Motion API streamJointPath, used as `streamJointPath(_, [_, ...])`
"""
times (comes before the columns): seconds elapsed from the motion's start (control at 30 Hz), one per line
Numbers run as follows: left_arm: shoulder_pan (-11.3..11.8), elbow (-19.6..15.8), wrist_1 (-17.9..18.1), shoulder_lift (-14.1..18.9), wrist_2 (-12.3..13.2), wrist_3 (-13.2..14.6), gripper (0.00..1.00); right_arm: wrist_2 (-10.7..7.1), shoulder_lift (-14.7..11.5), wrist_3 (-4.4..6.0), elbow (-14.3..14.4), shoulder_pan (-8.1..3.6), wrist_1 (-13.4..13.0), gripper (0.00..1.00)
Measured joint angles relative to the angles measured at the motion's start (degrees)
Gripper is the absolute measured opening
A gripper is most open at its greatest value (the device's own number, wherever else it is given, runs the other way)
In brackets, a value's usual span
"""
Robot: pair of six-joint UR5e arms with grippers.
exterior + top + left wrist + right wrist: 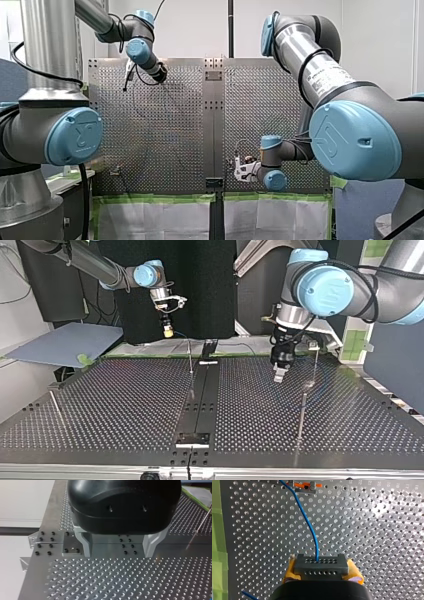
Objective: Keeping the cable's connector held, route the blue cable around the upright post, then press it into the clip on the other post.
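**Cable-routing station, four views.** The right gripper is shown closed on the dark, multi-hole connector, which is clamped between the yellow pads above the perforated table. The blue cable is seen leaving the connector's front face and curving away ahead of it to a small metal clip with an orange insert. Whether the cable is seated in that clip or only lies against it cannot be told from the wrist view. The left gripper is held well apart from the connector, across the table's central strip. Its metal fingers are spread wide and pointed down at the table, with nothing between them. A thin upright post is seen just beyond the left gripper, on the side away from the connector.
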Motion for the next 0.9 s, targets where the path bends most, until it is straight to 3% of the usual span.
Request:
streamJointPath(0.53, [-7.61, 2.50, 7.62, -7.62, -7.50, 0.38, 1.00, 0.02, 0.00, -0.07, -0.01, 0.00, -0.59, 0.00])
streamJointPath(0.9, [-12.42, 2.62, 12.84, -12.65, -10.47, 0.49, 1.00, 0.00, 0.03, -0.07, 0.00, 0.00, -0.61, 0.00])
